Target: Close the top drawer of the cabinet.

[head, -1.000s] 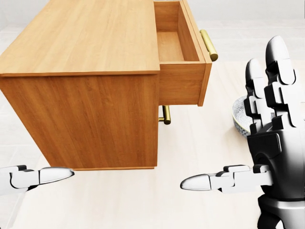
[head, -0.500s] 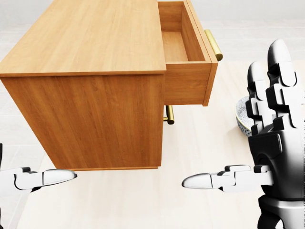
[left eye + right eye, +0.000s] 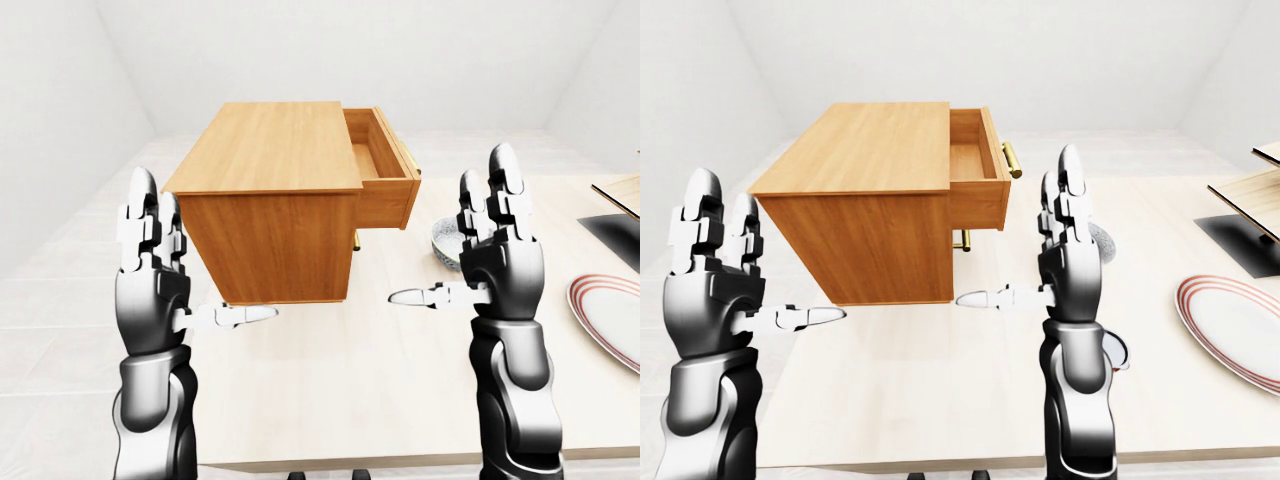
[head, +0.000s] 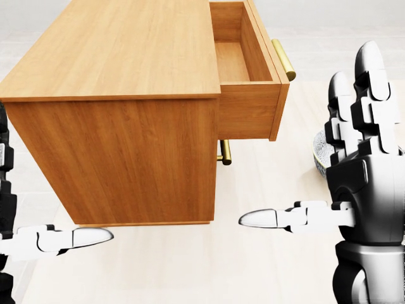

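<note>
Left hand: the black-and-silver three-finger left hand (image 3: 150,270) stands upright at 8 o'clock in the left-eye view, fingers spread wide and straight, thumb (image 3: 235,316) pointing sideways toward the view's centre; it holds nothing.
Right hand: the matching right hand (image 3: 500,255) stands upright at 3 o'clock in the left-eye view, also spread wide and empty, its thumb (image 4: 278,218) levelled toward the left hand.
Cabinet: the light-brown wooden box cabinet (image 3: 270,190) sits on the pale wooden table (image 3: 380,390), between the two hands at 12 o'clock, apart from both.
Top drawer: the cabinet's open wooden top drawer (image 4: 243,63) juts out to the head view's right at 1 o'clock, its inside bare, with a brass bar handle (image 4: 283,60) along its outer face.
Lower handle: a second brass handle (image 4: 224,152) shows under the drawer.
Open room: bare tabletop lies between the thumbs and the cabinet's near side; the right hand is just right of the drawer's face, not touching.
Right edge: a patterned white bowl (image 3: 447,240) lies behind the right hand; a red-rimmed white plate (image 3: 610,315) at 4 o'clock in the left-eye view.
</note>
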### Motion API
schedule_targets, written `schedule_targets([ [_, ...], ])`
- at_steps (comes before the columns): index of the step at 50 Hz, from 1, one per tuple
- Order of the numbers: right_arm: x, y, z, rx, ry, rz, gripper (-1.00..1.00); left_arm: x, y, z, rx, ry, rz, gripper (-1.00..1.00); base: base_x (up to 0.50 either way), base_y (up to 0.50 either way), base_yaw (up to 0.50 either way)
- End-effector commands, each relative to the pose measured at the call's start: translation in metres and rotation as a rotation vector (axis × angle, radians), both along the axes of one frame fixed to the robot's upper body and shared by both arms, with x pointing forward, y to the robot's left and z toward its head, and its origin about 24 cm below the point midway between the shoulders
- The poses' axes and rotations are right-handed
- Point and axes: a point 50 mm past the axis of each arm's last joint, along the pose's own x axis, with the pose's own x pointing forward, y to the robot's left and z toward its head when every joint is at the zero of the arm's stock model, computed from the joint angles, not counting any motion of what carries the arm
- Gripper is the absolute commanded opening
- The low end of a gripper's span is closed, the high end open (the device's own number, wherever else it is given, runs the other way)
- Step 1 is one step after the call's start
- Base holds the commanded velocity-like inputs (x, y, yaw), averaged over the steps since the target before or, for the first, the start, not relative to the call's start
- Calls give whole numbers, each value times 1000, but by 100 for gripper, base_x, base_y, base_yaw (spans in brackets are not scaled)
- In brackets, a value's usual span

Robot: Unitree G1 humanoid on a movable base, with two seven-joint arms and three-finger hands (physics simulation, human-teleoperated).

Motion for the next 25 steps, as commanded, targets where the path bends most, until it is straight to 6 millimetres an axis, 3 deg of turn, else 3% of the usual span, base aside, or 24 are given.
schedule_targets([
  [1,6,-2,-16,-28,81,27,100,1,-1,-2,22,11,4,100,0,0,0],
  [11,16,0,-21,-41,110,50,100,2,-1,-1,34,8,20,100,0,0,0],
  [12,32,1,-26,-59,146,34,100,2,-2,-3,42,20,19,100,0,0,0],
  [15,39,3,-17,-62,114,42,100,3,-3,-4,48,27,16,100,0,0,0],
  [25,61,7,-23,-51,168,63,100,2,-3,-3,52,23,19,100,0,0,0],
])
